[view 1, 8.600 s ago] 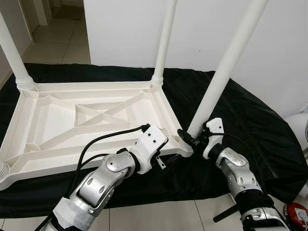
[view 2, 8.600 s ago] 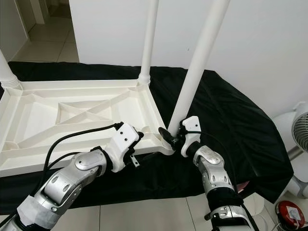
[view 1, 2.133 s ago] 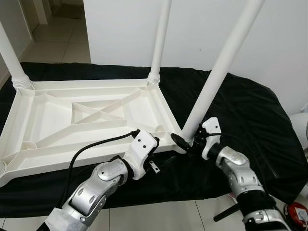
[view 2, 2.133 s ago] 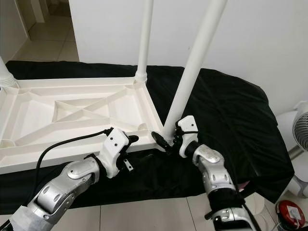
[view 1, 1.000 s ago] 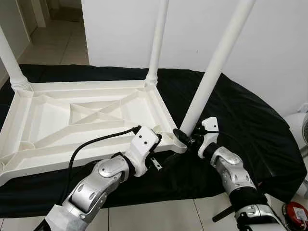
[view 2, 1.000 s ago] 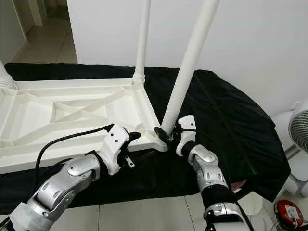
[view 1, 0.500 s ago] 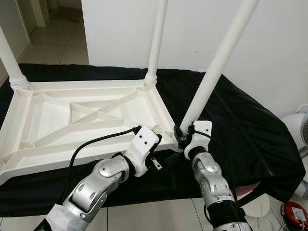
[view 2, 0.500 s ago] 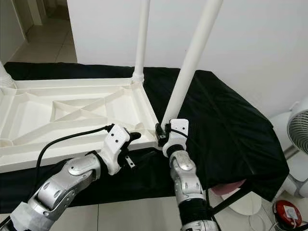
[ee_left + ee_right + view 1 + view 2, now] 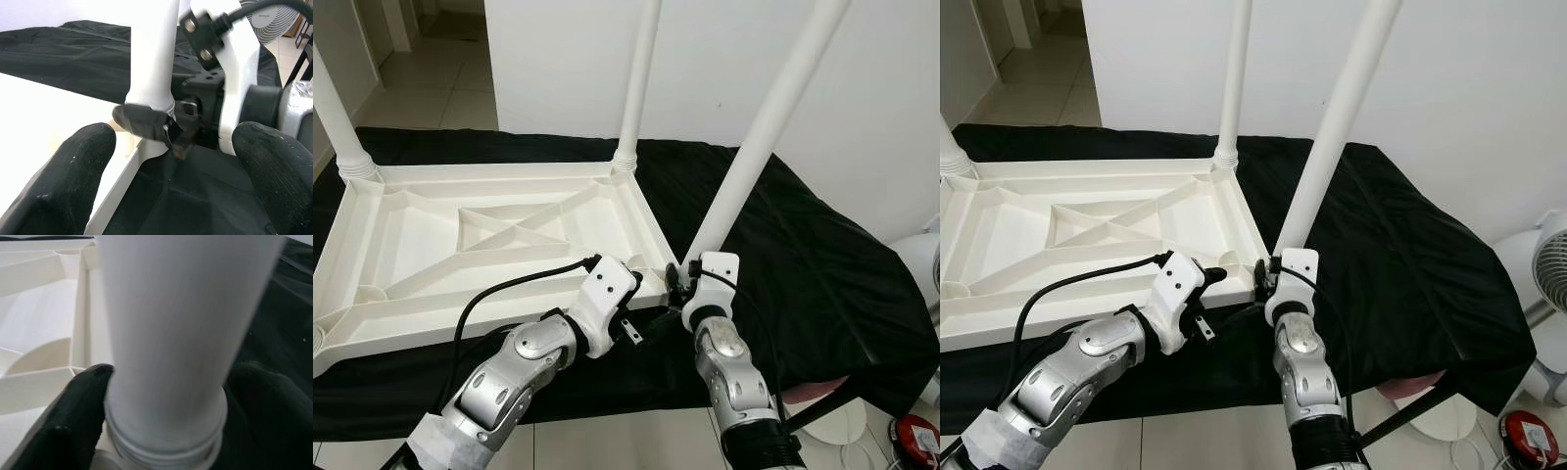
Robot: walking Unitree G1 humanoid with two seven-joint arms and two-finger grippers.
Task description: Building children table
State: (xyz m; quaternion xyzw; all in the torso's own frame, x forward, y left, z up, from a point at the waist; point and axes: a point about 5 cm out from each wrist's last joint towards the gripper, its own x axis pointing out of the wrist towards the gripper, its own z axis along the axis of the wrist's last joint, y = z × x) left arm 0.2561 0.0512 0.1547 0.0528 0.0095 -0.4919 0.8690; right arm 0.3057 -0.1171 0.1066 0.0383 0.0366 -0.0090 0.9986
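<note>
legs go into the corners of the table top [image 9: 499, 235], which lies upside down on a black cloth [image 9: 822, 264]. two far legs stand straight in their corners. the near right leg [image 9: 759, 137] stands about upright too, with its foot at the near right corner.

the right gripper [image 9: 161, 416] is clamped on that leg, one black finger [image 9: 73, 421] on each side, right above the ribbed ring at its foot. the left gripper [image 9: 173, 156] is open and holds nothing. it hangs close to the same corner, looking at the leg's foot and the right gripper.

the step looks like fixing this leg into its hole. to do it well, i think the leg should be kept up straight like the far ones, because a leaning leg will jam. it should be turned or pushed slowly, keeping the grip low by the ring. the left gripper could press on the table top's edge so it does not slide on the cloth.
</note>
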